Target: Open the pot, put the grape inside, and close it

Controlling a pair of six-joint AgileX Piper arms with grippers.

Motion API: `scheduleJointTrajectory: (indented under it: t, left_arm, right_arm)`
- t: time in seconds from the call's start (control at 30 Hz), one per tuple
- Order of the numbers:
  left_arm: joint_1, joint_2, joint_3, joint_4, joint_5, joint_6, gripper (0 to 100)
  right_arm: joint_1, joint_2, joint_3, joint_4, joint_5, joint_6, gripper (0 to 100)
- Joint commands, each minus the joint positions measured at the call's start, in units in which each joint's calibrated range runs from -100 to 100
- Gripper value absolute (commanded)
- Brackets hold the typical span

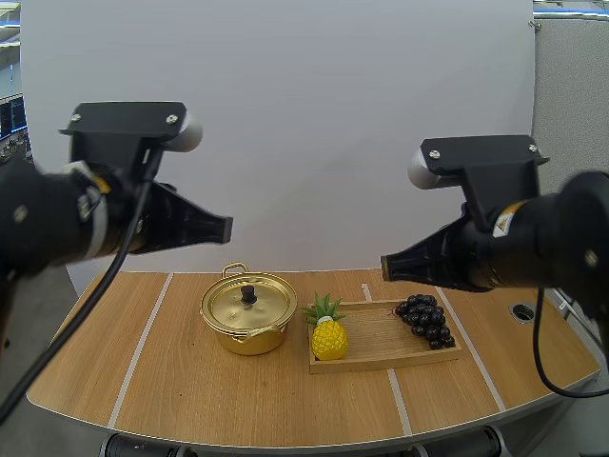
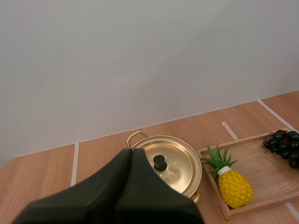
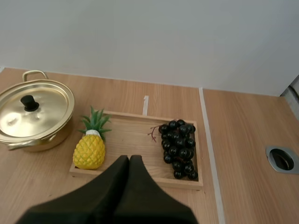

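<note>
L gripper [image 1: 225, 228] & R gripper [image 1: 386, 266] hang high over the table [image 1: 190, 390], each w/ fingers pressed together, holding nothing. Gold pot [image 1: 247, 314], lid [image 1: 245, 303] on, sits just left of the wooden tray [image 1: 381, 363]. Toy pineapple [image 1: 329, 339] stands at the tray's pot end, grape bunch [image 1: 427, 320] at the far end. Wood top w/ white lines, white wall [image 1: 314, 114] behind.
</note>
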State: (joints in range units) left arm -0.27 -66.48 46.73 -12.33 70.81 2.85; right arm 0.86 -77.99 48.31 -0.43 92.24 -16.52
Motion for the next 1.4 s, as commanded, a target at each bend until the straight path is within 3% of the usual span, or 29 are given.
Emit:
scheduleJointTrajectory:
  t: [0.0,0.1,0.23,0.33,0.43,0.5,0.53,0.8,0.97,1.37]
  left_arm:
    - [-0.1,6.67,-0.19,-1.38,-5.53,1.2,0]
    - [-0.1,10.99,-0.19,-2.11,-6.74,2.94,0]
    - [-0.1,15.64,-0.19,-2.43,-8.3,3.21,2]
    - [-0.1,18.27,-0.19,-2.84,-8.44,3.21,17]
    - [-0.1,20.82,-0.19,-2.84,-8.44,3.21,59]
    - [-0.1,21.68,-0.19,-2.84,-8.68,4.35,93]
    - [-0.1,22.0,-0.19,-2.88,-8.67,5.49,100]
    - [-0.1,22.12,-0.19,-8.67,-9.24,16.45,100]
    - [-0.1,23.86,-0.46,-13.71,-9.07,27.77,100]
    - [-0.25,45.69,-9.98,-13.1,-1.27,32.71,100]
  right_arm:
    - [-0.24,6.3,-0.65,-0.9,-0.97,0.81,0]
    - [-0.24,9.76,-0.65,-0.78,-1.12,0.81,1]
    - [-0.24,12.32,-0.65,-0.78,-3.4,0.81,38]
    - [-0.24,12.44,-0.65,-0.78,-5.28,0.72,69]
    - [-0.24,12.44,-0.65,-0.78,-5.92,0.72,100]
    - [-0.24,12.44,-0.65,-0.78,-5.92,0.72,100]
    - [-0.24,12.44,-0.65,-0.78,-5.92,0.72,100]
    - [-0.24,12.44,-0.65,-0.78,-6.55,0.61,100]
    - [-0.24,12.44,-0.65,-0.78,-6.55,0.61,100]
    - [-0.24,12.44,-0.65,-0.58,-6.53,0.61,100]
